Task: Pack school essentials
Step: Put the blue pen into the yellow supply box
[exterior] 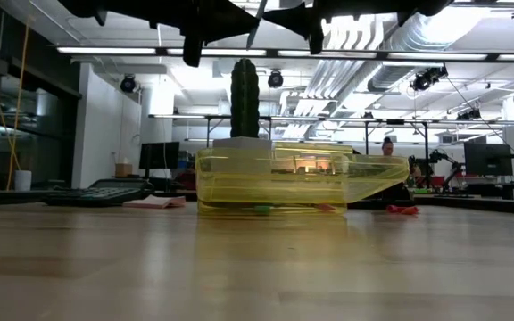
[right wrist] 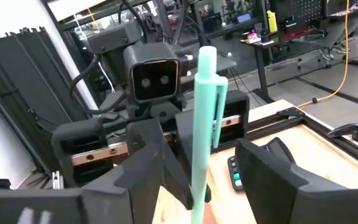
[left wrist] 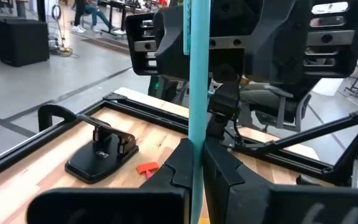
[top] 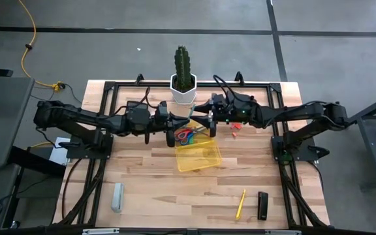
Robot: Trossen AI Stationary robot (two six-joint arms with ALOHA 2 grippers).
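Observation:
A light-blue pen stands between my two grippers, which meet above the far end of the clear yellow box. My left gripper is shut on the pen. My right gripper faces it from the table's right, open, with one finger on each side of the pen and not touching it. Blue-handled and red-handled scissors lie in the box. A yellow pencil rests flat near the table's near edge. Small red pieces lie right of the box. A pink pad lies beside the calculator. My left gripper pinches the pen's shaft between its two fingers, coming level from the table's left, fingers across the shaft. The pen is lifted clear above the box and stands nearly upright, its clip end up.
A cactus in a white pot stands at the far edge, just behind the grippers. A grey block and a black oblong object lie near the near edge. A black stapler-like device sits on the table to the right. Bare wood lies around the box.

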